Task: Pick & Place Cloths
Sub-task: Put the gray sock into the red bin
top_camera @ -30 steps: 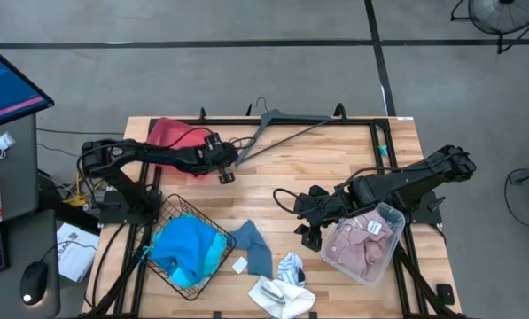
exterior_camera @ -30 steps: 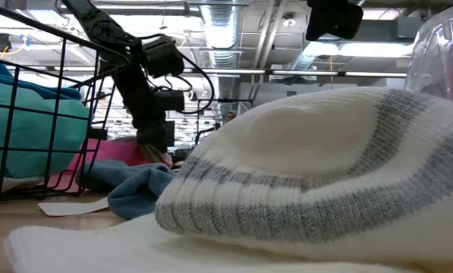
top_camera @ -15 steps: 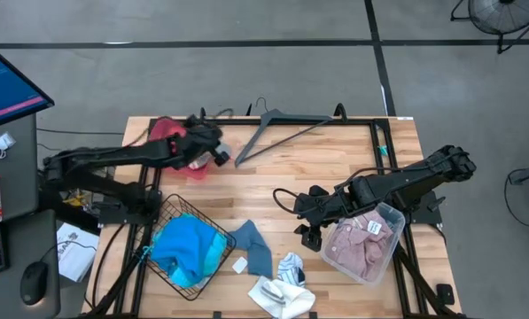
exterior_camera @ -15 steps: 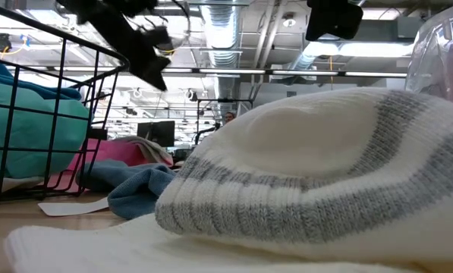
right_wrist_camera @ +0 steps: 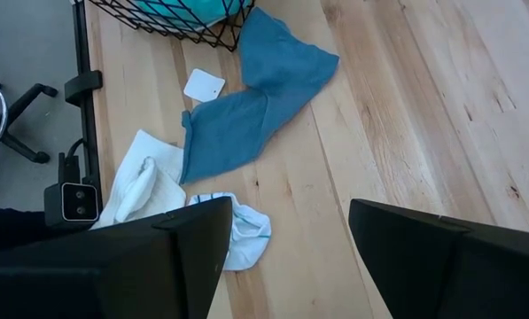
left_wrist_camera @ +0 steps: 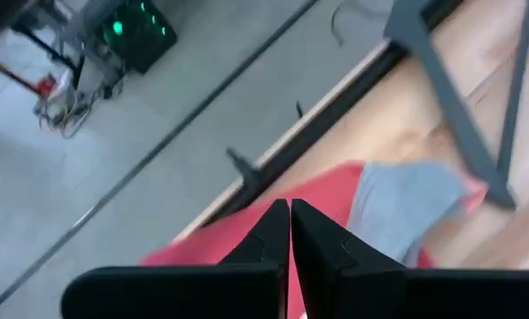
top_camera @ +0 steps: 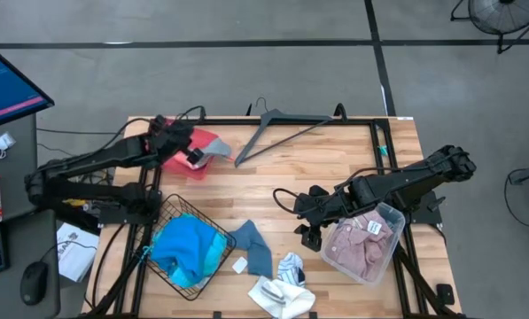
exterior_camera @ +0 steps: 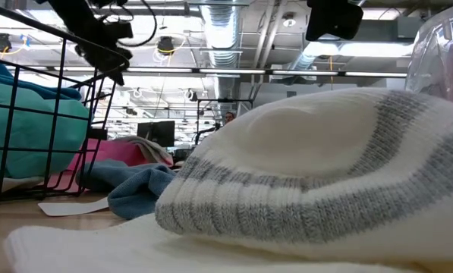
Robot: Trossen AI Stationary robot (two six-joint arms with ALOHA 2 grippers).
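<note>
My left gripper (top_camera: pixel 196 156) (left_wrist_camera: pixel 289 221) is shut on nothing and hangs above the red cloth (top_camera: pixel 177 137) near the table's far left corner. A grey sock (top_camera: pixel 216 149) (left_wrist_camera: pixel 404 206) with a coral tip lies on the red cloth's right end. The turquoise cloth (top_camera: pixel 186 248) fills the wire basket (top_camera: pixel 162 213). A blue-grey cloth (top_camera: pixel 252 245) (right_wrist_camera: pixel 260 106) lies flat on the table, with white cloths (top_camera: pixel 282 288) (right_wrist_camera: pixel 144 190) toward the near edge. The pink checked garment (top_camera: pixel 360 246) sits in a clear bin. My right gripper (top_camera: pixel 310 232) (right_wrist_camera: pixel 291 239) waits open beside that bin.
A grey clothes hanger (top_camera: pixel 282 127) (left_wrist_camera: pixel 459 106) lies along the far edge, right of the red cloth. A black frame rail (top_camera: pixel 246 120) borders the table. Bare wood (top_camera: pixel 273 173) stretches between the two arms. In the low view a white sock (exterior_camera: pixel 309 174) fills the foreground.
My left arm has drawn back from beside the hanger toward the table's left and far edge and has risen; in the low view it goes from pointing down at the table to high at the upper left. The grey sock now shows on the red cloth's right end.
</note>
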